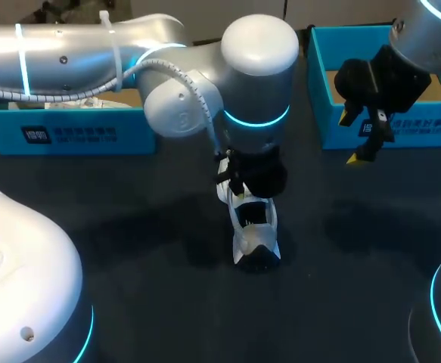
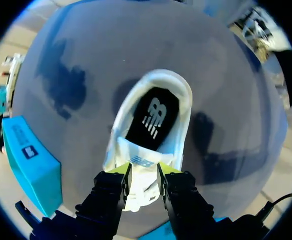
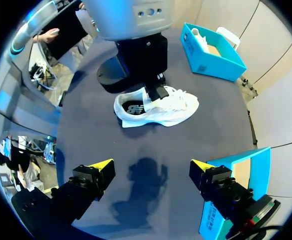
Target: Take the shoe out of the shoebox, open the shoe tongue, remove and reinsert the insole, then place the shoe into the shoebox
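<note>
One white shoe (image 1: pixel 254 227) sits on the table (image 1: pixel 129 234), its soft tongue (image 2: pixel 141 167) under the opening left gripper (image 2: pixel 143 181), while the right gripper (image 3: pixel 152 164) hangs spread. Light and floppy up top, it probably holds best at the stiffer heel collar (image 2: pixel 172 79).

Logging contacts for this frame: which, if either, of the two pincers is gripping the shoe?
Neither: the left pincer is opening, its fingers apart over the tongue of the shoe. The right pincer is wide open over the table, apart from the shoe.
</note>
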Available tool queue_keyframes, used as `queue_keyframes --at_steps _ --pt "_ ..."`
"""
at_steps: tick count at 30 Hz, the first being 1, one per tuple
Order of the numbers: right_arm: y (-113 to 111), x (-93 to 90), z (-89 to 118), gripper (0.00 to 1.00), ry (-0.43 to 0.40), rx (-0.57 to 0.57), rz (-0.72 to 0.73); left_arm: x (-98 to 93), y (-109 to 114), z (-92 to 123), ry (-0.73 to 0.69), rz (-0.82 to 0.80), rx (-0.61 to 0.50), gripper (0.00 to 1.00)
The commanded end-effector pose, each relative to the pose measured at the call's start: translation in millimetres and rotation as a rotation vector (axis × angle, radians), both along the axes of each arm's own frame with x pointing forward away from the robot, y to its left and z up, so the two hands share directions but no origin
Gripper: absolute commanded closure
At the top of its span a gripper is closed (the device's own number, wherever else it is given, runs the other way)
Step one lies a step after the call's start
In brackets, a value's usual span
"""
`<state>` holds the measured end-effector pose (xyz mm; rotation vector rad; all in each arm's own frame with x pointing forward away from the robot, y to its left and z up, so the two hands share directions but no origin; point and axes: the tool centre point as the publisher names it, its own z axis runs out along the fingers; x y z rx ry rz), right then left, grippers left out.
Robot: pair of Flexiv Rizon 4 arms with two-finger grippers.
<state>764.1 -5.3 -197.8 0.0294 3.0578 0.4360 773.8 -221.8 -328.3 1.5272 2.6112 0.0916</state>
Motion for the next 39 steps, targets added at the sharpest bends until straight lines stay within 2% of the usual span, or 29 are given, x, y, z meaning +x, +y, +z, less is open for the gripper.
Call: queue_keyframes --at_steps 1,2,3,4,18,20,26,28,31,36,39 --pt "1 1.0 -1 0.0 0.001 -0.002 0.0 -5.4 10 17 0.02 0.098 -0.049 0.58" --pt "1 1.0 -1 0.0 0.001 -0.002 0.0 -8.0 12 18 0.041 0.125 -0.064 0.53" --pt "1 1.0 -1 0.0 0.001 -0.002 0.0 -8.0 12 18 0.041 0.125 -0.064 0.21" --pt "1 1.0 -1 0.0 0.001 -0.002 0.0 -8.0 12 18 0.041 0.125 -0.064 0.0" --pt "1 1.0 -1 0.0 0.001 -0.002 0.0 -8.7 12 18 0.042 0.149 -0.063 0.0" --pt "1 1.0 -1 0.0 0.001 -0.002 0.0 -21.8 9 18 0.008 0.302 -0.078 0.0" --pt "1 1.0 -1 0.0 0.001 -0.002 0.0 -38.8 4 33 -0.005 0.688 -0.048 0.0" --pt "1 1.0 -1 0.0 0.001 -0.002 0.0 -44.3 4 36 0.015 0.727 -0.061 0.0" --pt "1 1.0 -1 0.0 0.001 -0.002 0.0 -52.8 5 38 -0.005 0.896 -0.07 0.0" --pt "1 1.0 -1 0.0 0.001 -0.002 0.0 -67.1 7 31 -0.034 1.066 -0.126 0.0" --pt "1 1.0 -1 0.0 0.001 -0.002 0.0 -81.1 3 24 -0.041 1.114 -0.153 0.0"
